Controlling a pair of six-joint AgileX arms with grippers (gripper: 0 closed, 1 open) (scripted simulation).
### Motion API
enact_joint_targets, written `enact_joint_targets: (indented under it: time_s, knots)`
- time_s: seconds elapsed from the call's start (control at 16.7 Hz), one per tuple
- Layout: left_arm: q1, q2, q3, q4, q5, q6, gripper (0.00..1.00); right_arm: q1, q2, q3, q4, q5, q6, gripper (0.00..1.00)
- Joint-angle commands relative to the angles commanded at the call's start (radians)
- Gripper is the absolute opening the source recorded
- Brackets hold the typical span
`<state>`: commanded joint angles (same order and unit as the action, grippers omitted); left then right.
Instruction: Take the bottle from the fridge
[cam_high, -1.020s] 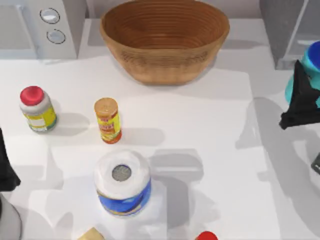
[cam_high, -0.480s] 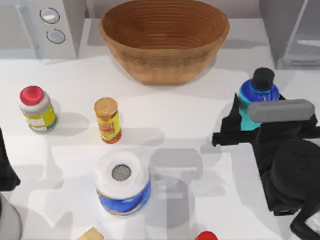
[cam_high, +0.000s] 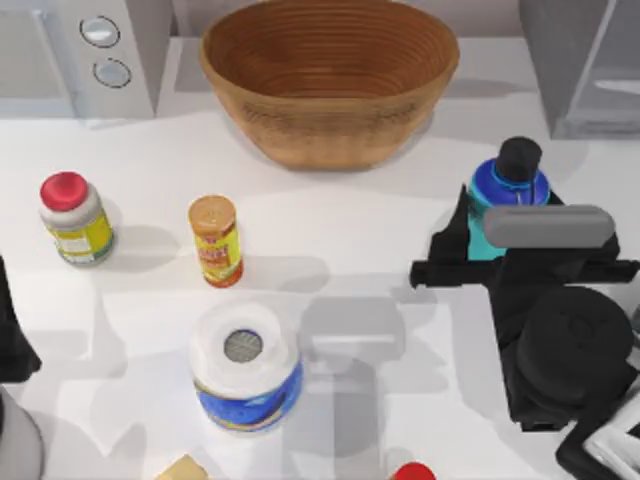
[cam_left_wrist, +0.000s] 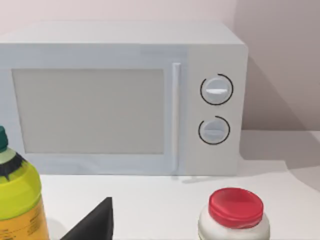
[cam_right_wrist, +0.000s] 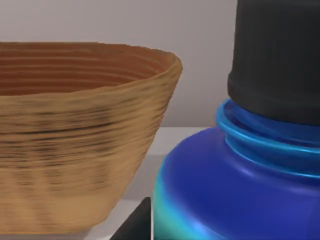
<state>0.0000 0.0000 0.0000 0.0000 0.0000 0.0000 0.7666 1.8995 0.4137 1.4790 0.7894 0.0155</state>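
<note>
The bottle (cam_high: 508, 192), teal with a blue shoulder and a black cap, stands upright over the table's right side, in front of the fridge (cam_high: 580, 62) and outside it. My right gripper (cam_high: 505, 238) is shut on the bottle's body, one black finger (cam_high: 448, 240) showing on its left. In the right wrist view the bottle (cam_right_wrist: 235, 190) is very close, with a finger (cam_right_wrist: 136, 225) against it. My left gripper (cam_high: 12, 335) is parked at the table's left edge; one of its fingers (cam_left_wrist: 92, 225) shows in the left wrist view.
A woven basket (cam_high: 330, 80) sits at the back middle and a white box with two knobs (cam_high: 90, 50) at the back left. A red-capped jar (cam_high: 72, 218), an orange canister (cam_high: 215, 240) and a paper roll (cam_high: 245, 365) stand left of centre.
My right arm has carried the bottle from the right edge by the fridge leftward over the table, then a little further left. The left arm has stayed still.
</note>
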Motion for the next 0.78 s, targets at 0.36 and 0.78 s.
enact_joint_targets:
  time_s: [0.36, 0.78]
  knots:
    - [0.000, 0.000, 0.000, 0.000, 0.000, 0.000, 1.00, -0.049, 0.098, 0.070, 0.027, -0.054, -0.005, 0.00]
    - [0.000, 0.000, 0.000, 0.000, 0.000, 0.000, 1.00, -0.131, 0.246, 0.184, 0.066, -0.127, -0.003, 0.00]
